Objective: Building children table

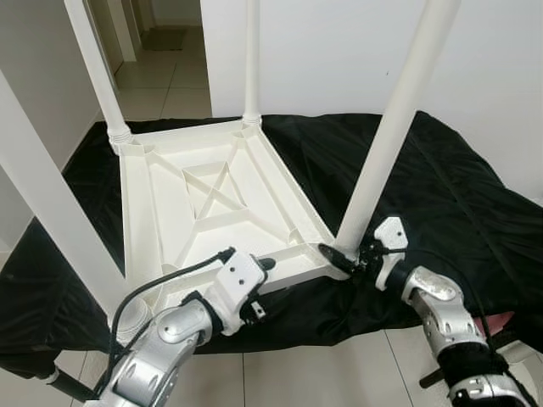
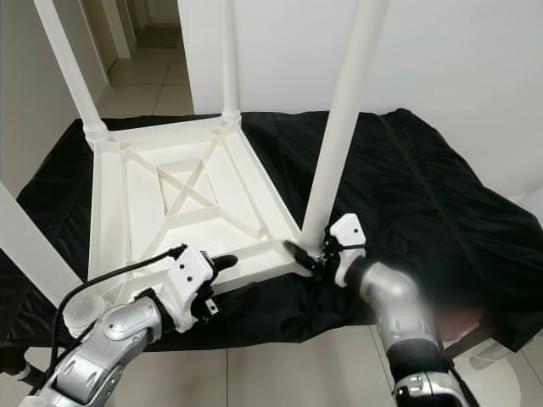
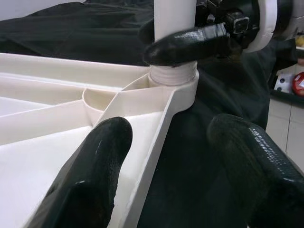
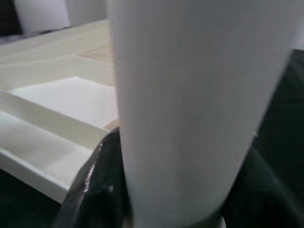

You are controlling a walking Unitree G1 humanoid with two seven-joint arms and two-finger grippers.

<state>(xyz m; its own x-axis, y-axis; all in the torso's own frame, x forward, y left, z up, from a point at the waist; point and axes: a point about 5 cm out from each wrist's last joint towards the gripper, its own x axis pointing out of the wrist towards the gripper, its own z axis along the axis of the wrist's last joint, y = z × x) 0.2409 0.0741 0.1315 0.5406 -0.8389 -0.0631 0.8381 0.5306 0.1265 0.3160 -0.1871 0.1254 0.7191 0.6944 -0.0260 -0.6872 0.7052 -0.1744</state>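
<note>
Right end effector around table leg

Right gripper clamps a leg of the upturned table.

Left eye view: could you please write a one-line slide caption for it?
Right gripper grips the near-right leg of the upturned white table; left gripper at its front edge.

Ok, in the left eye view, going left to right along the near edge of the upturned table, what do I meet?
Near-left leg → left pincer, open at the table frame → near-right leg → right pincer, shut on that leg's base → black cloth.
</note>
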